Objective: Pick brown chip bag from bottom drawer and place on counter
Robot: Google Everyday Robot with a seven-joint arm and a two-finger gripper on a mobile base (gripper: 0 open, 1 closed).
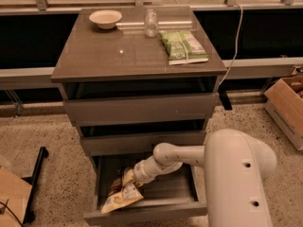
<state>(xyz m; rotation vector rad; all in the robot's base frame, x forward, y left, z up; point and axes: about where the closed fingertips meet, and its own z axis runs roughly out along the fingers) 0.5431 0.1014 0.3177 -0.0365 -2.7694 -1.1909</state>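
Observation:
The bottom drawer (142, 215) is pulled open below two other drawers. The brown chip bag (121, 196) sits in its left part: pale tan end toward the drawer front, dark brown part toward my gripper. My gripper (128, 178) reaches down into the drawer from the right on a white arm and is shut on the bag's upper end. The bag hangs tilted from it, with its low end near the drawer's front left. The counter (118, 56) is the glossy grey-brown top of the cabinet, well above the gripper.
On the counter stand a pale bowl (105, 18), a glass jar (151, 23) and a green-and-white bag (183, 46). The middle drawer front (142, 142) is behind and above the gripper. A cardboard box (286, 105) is at the right and a black stand (35, 174) at the left.

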